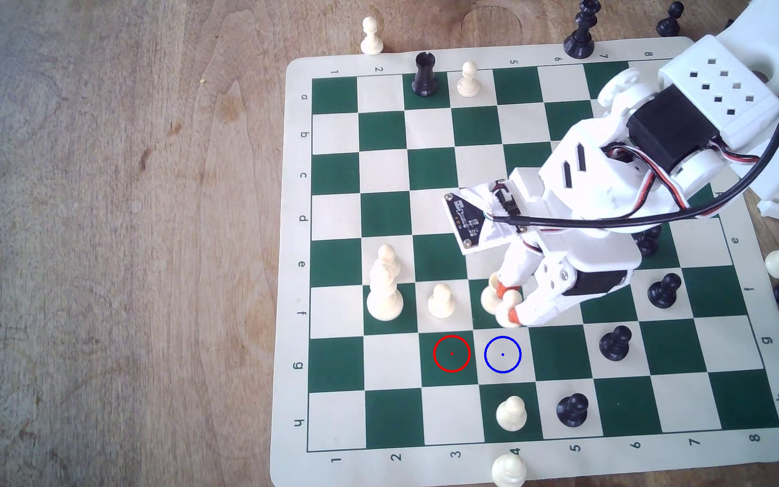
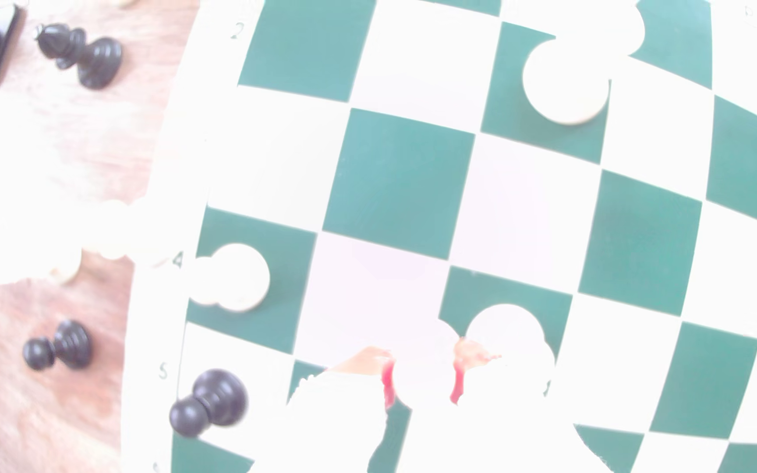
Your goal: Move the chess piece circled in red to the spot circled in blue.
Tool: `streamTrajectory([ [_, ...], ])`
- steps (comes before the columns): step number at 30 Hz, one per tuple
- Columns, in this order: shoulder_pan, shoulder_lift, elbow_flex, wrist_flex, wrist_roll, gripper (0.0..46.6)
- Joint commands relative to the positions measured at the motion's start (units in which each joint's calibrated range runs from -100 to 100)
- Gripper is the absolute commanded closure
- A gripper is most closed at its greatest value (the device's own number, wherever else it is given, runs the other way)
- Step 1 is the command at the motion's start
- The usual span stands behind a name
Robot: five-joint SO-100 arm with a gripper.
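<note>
Cream pawn (image 1: pixel 505 306) clamped between orange-tipped tool (image 1: pixel 507 304) fingers, raised over the f-row near column 4, just beside another cream pawn (image 1: pixel 489 294). Blue-ringed cream square (image 1: pixel 503 354) unoccupied, 1 row nearer the board mat's (image 1: pixel 294 234) numbered edge. Red-ringed green square (image 1: pixel 452 354) adjacent, also bare.

Exterior view: bright, even daylight, sharp; soft short shadows beside pieces on the board mat (image 1: pixel 565 468). Wrist view: badly overexposed, cream squares and cream pieces blown to white w/ edges lost, hazy, soft focus, strong fisheye bending the board mat (image 2: pixel 395 182) lines near edges.
</note>
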Motion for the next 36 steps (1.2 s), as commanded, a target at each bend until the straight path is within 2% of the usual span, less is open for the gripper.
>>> streamTrajectory([
  [1, -0.89, -1.82, -0.77, -2.89, -0.39, 46.4],
  [31, -3.16, 9.98, -7.66, -7.73, -1.12, 45.6],
  [33, -3.16, 10.07, -7.66, -7.73, -1.12, 45.3],
  [36, -2.92, 10.15, -7.66, -7.73, -1.12, 41.8],
])
